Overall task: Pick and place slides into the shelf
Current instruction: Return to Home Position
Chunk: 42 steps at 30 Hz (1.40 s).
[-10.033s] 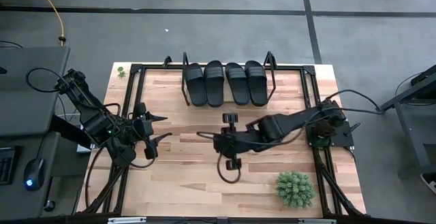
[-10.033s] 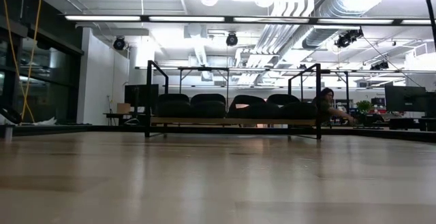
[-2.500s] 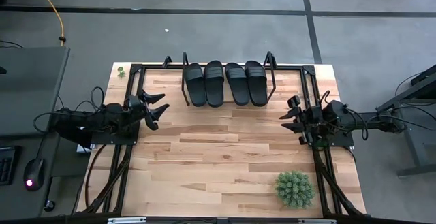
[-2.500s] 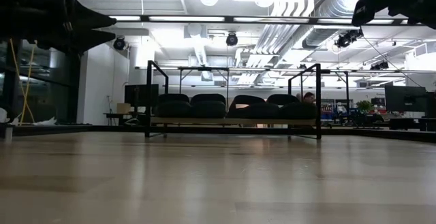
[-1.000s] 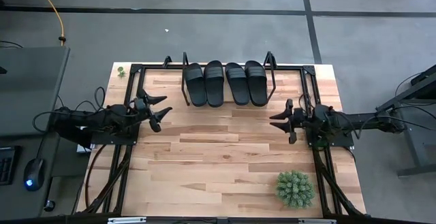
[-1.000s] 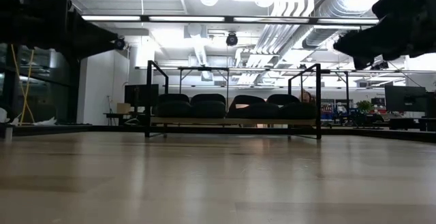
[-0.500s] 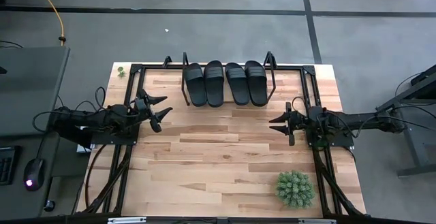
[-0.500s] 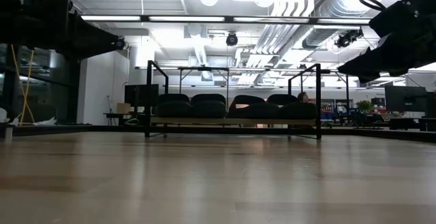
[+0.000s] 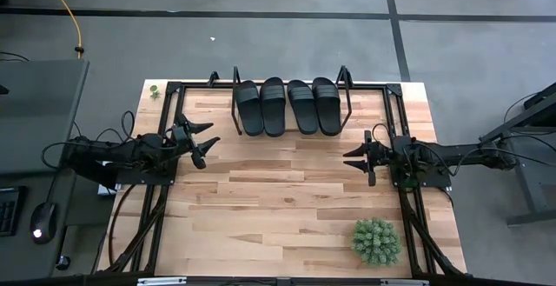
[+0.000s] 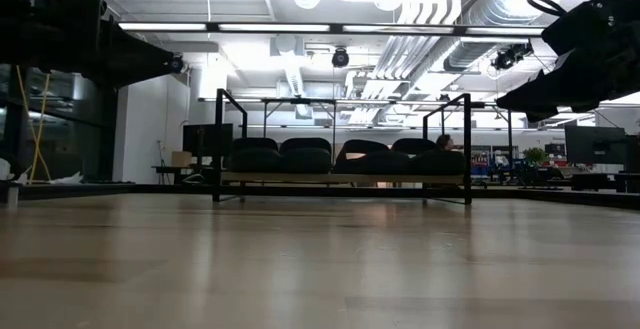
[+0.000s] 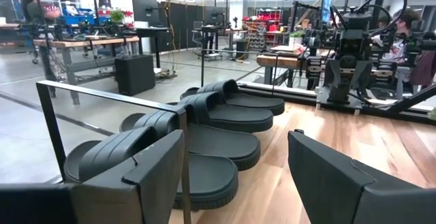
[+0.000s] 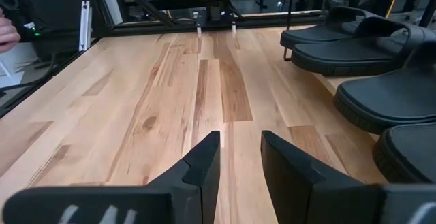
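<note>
On the far-edge shelf (image 9: 347, 103) lie all four slides (image 9: 289, 106); the left gripper (image 9: 207, 143) and right gripper (image 9: 348, 159) flank it, well apart, both open and empty.

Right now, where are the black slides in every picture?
High view: the slides sit in a row at the top middle.
Low view: the slides are dark humps across the middle.
Left wrist view: the slides run from lower left toward the centre.
Right wrist view: the slides line the right edge.
Shared landmark: the shelf, black tubes beside them, unclear in the right wrist view.
</note>
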Each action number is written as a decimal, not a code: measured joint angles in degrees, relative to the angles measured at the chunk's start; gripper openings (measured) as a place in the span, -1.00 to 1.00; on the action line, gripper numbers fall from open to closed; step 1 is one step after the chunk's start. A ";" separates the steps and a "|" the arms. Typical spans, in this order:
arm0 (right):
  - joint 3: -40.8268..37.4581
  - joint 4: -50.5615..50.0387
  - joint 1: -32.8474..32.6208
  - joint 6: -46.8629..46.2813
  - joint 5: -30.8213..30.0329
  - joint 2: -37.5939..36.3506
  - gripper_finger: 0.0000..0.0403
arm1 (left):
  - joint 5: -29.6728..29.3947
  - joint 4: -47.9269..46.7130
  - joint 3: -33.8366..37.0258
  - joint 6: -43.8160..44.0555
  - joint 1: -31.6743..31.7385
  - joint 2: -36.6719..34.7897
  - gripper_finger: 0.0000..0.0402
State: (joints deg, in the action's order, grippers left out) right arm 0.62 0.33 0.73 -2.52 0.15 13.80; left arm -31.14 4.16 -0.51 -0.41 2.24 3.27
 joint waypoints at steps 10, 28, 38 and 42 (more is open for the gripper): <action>0.00 0.14 0.00 -1.57 -0.96 0.00 -0.51 | 0.00 0.00 0.00 -0.82 0.00 0.00 0.22; 0.00 0.51 0.00 -9.40 -1.14 0.00 -0.51 | 0.00 0.01 0.00 -0.81 0.00 0.00 0.22; 0.00 0.55 0.00 -9.07 -1.10 0.00 -0.51 | 0.00 0.01 0.00 -0.80 0.00 0.00 0.22; 0.00 0.57 0.00 -9.06 -1.08 0.00 -0.51 | 0.00 0.00 0.00 -0.80 0.00 0.00 0.22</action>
State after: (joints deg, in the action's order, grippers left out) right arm 0.62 0.91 0.73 -11.58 -0.93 13.80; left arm -31.14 4.16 -0.51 -1.21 2.24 3.27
